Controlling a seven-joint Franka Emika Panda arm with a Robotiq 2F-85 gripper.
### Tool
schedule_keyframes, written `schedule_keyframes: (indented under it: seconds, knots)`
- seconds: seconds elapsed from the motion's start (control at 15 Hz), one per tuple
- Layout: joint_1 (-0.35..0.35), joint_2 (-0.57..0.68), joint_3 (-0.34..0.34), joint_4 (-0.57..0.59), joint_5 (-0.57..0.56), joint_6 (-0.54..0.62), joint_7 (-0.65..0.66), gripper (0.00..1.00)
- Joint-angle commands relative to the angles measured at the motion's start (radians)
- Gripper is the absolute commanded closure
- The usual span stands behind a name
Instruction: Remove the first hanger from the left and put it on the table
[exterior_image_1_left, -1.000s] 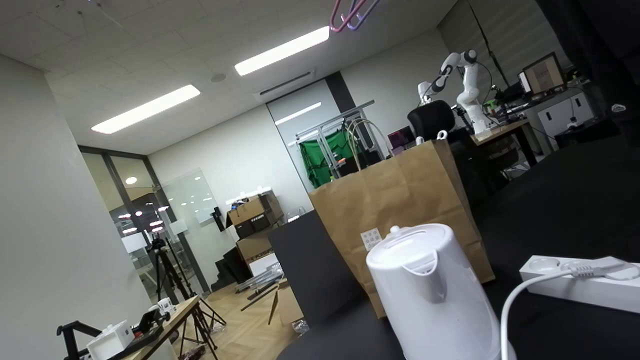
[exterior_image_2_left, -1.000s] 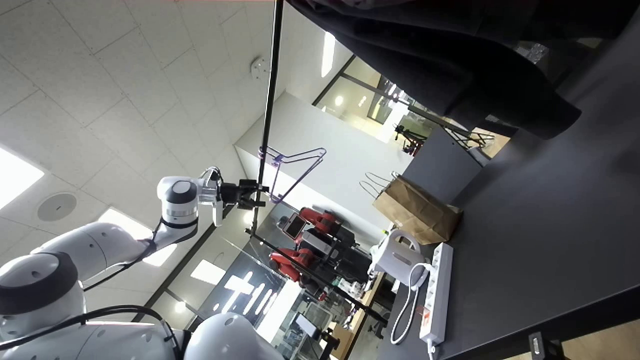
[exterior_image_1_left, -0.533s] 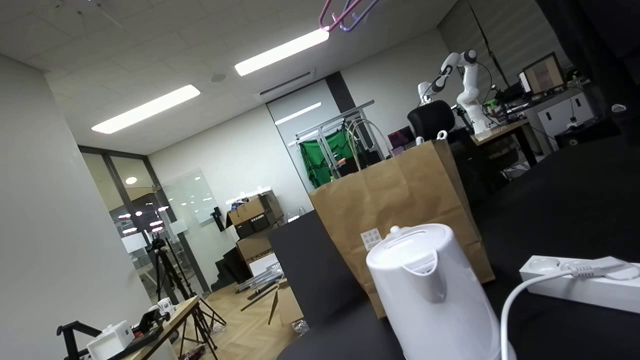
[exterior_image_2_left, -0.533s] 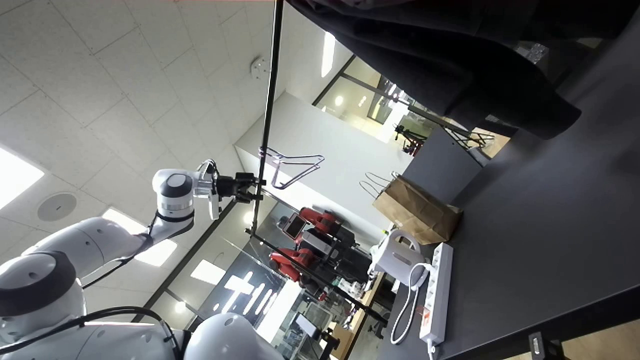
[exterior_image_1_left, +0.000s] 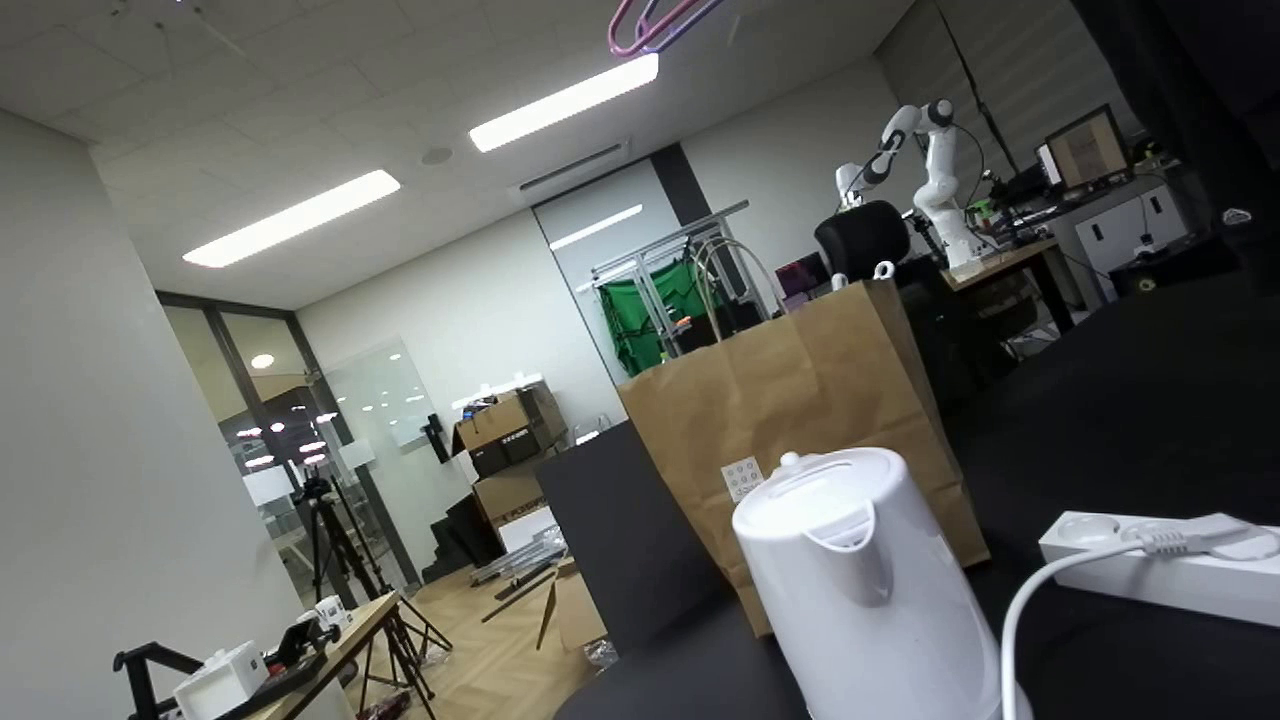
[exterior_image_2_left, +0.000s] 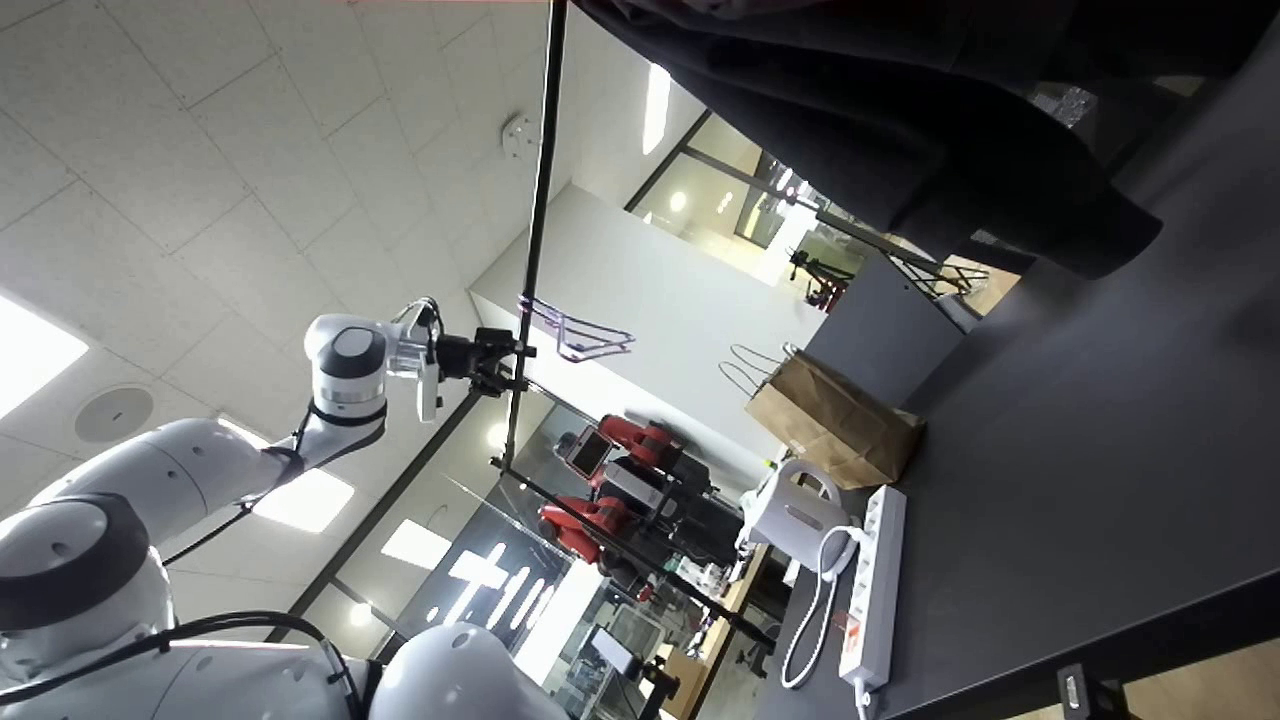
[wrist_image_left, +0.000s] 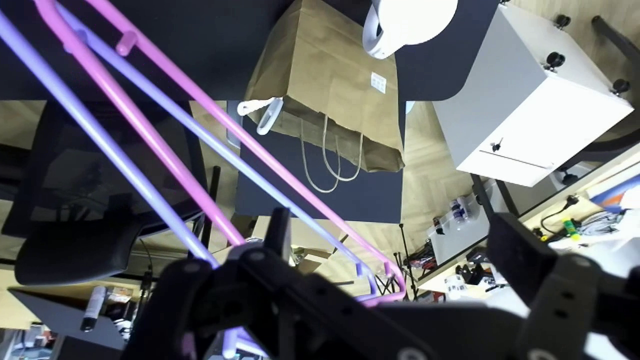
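One pink hanger (wrist_image_left: 160, 149) hangs off the rail (exterior_image_2_left: 538, 190) beside a violet hanger (wrist_image_left: 125, 163), seen across the edge of the bench (wrist_image_left: 215, 40). Gripper (wrist_image_left: 392, 227) spread wide, nothing held, presumably to straddle it; depth unclear.

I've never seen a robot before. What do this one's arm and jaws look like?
The arm is smooth and white, built of rounded, tube-like segments with dark grey bands and small dark dots. Black cables curve along it. The gripper is black and angular; in the wrist view its jaws show round, screw-like spots. I can make out no lettering.
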Motion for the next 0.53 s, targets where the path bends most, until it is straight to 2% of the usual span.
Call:
schedule_keyframes:
  seconds: [0.0,0.47]
  knots:
    - [0.039,0.036,-0.064,0.064,0.042,-0.066,-0.124,0.00]
    - [0.074,0.084,-0.160,0.125,0.124,-0.160,-0.394,0.00]
